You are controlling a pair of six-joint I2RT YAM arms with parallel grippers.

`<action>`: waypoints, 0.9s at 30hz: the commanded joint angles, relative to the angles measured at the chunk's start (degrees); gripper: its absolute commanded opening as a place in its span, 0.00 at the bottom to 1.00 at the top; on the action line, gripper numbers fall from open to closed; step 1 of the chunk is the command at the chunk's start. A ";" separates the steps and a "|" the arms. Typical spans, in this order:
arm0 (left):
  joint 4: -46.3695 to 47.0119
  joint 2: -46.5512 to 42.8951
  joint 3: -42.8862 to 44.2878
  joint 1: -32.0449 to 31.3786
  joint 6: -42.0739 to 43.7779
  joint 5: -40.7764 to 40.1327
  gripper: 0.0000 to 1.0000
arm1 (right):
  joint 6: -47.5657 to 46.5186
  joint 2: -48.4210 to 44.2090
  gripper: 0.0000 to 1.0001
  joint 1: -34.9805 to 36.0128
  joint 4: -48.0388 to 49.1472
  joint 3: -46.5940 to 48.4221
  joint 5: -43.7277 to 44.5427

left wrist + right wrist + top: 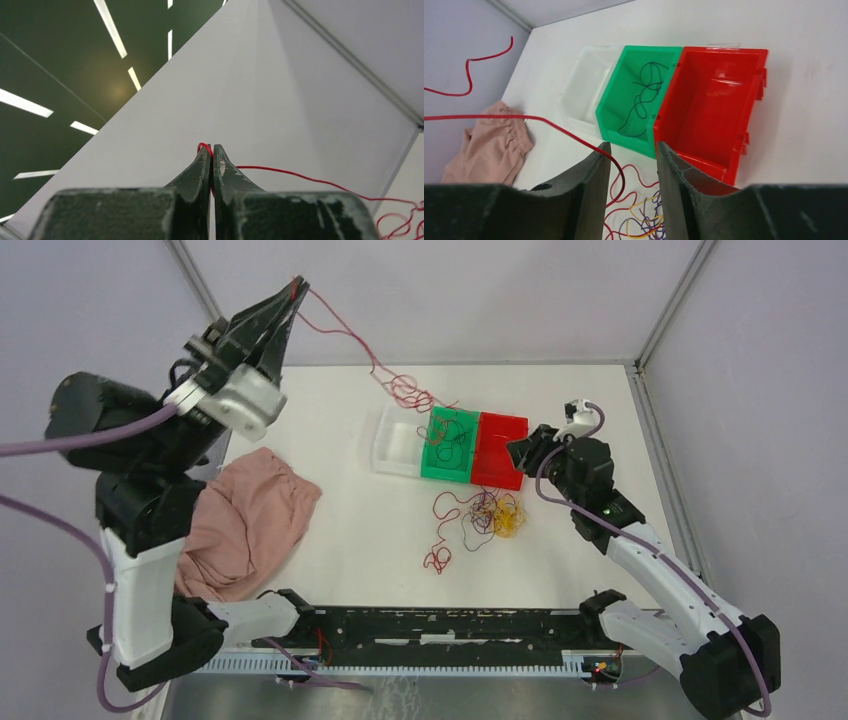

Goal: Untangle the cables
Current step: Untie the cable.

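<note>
Cables | red strand — pinched in left tool | right tool released — near tangle

Left jaws raised high, pinching red cable trailing to bins; tangle below

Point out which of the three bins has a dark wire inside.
The green bin, middle of the row: a dark wire lies looped inside. The white bin and red bin flanking it hold none.
</note>
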 commanded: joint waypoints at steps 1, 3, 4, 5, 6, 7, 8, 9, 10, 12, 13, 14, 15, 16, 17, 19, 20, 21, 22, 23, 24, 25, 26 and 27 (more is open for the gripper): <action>-7.54 -4.11 -1.66 0.25 -8.44 9.98 0.07 | -2.21 0.29 0.49 -0.62 5.90 3.26 -14.14; -8.28 -3.77 -3.28 0.25 -12.40 11.51 0.07 | -1.58 0.66 0.54 -0.49 7.01 5.18 -18.97; -8.71 -3.29 -3.44 0.24 -15.27 12.02 0.07 | -1.38 0.62 0.56 -0.44 8.02 5.84 -21.01; -9.43 -2.84 -3.41 0.25 -16.56 12.74 0.06 | -1.05 0.48 0.60 -0.21 8.92 6.48 -22.57; -10.02 -2.31 -3.51 0.25 -17.40 13.43 0.05 | -0.85 0.26 0.64 0.09 9.94 7.12 -23.80; -10.28 -2.03 -3.86 0.25 -18.18 14.27 0.05 | -0.87 0.16 0.68 0.60 10.82 7.85 -24.83; -10.61 -1.85 -4.06 0.25 -18.54 14.83 0.04 | -1.26 0.23 0.71 1.36 11.12 9.27 -25.85; -10.83 -1.62 -4.25 0.25 -18.95 15.10 0.04 | -1.86 0.50 0.74 2.23 11.11 10.60 -26.71; -11.13 -1.40 -4.37 0.24 -19.24 15.25 0.04 | -2.62 0.92 0.75 3.10 10.95 11.91 -27.88; -11.74 -1.14 -4.82 0.25 -19.27 15.66 0.03 | -3.31 2.02 0.77 5.22 10.59 14.98 -29.92; -11.86 -1.10 -5.20 0.25 -19.23 15.70 0.03 | -3.73 2.59 0.77 6.51 10.58 16.54 -30.55; -11.83 -1.24 -5.65 0.21 -19.12 15.78 0.03 | -4.50 3.34 0.78 8.45 10.40 18.40 -31.18; -11.94 -1.31 -6.01 0.20 -19.02 15.83 0.03 | -5.31 4.11 0.78 10.10 10.03 20.17 -31.65; -11.91 -1.44 -6.52 0.20 -18.89 15.83 0.03 | -5.82 4.91 0.78 11.50 9.49 22.20 -31.71; -11.95 -1.57 -6.88 0.22 -18.77 15.81 0.03 | -6.10 5.75 0.78 12.75 9.50 23.78 -31.97; -12.00 -1.86 -7.62 0.25 -18.54 15.57 0.03 | -6.48 7.33 0.78 15.00 9.88 27.10 -32.26; -12.08 -2.01 -7.98 0.25 -18.42 15.54 0.03 | -6.82 8.23 0.78 16.22 9.91 28.54 -32.17; -12.39 -2.10 -8.30 0.24 -18.21 15.56 0.03 | -7.54 9.04 0.78 17.11 9.57 30.20 -31.68; -12.59 -2.20 -8.58 0.25 -17.89 15.60 0.03 | -8.47 9.89 0.78 17.76 8.69 31.64 -31.15; -12.74 -2.36 -8.90 0.29 -17.67 15.53 0.03 | -9.19 10.64 0.78 18.20 8.16 33.01 -30.69; -12.85 -2.43 -9.24 0.27 -17.40 15.48 0.03 | -9.63 11.28 0.78 18.38 7.75 34.00 -30.33; -12.87 -2.65 -9.51 0.25 -17.03 15.37 0.03 | -9.87 11.88 0.77 18.48 7.60 34.77 -30.19; -12.90 -2.74 -9.75 0.26 -16.73 15.17 0.03 | -9.97 12.53 0.76 18.59 7.37 35.61 -29.87; -12.91 -2.90 -10.00 0.25 -16.45 15.11 0.03 | -10.08 13.24 0.75 18.66 6.98 36.24 -29.53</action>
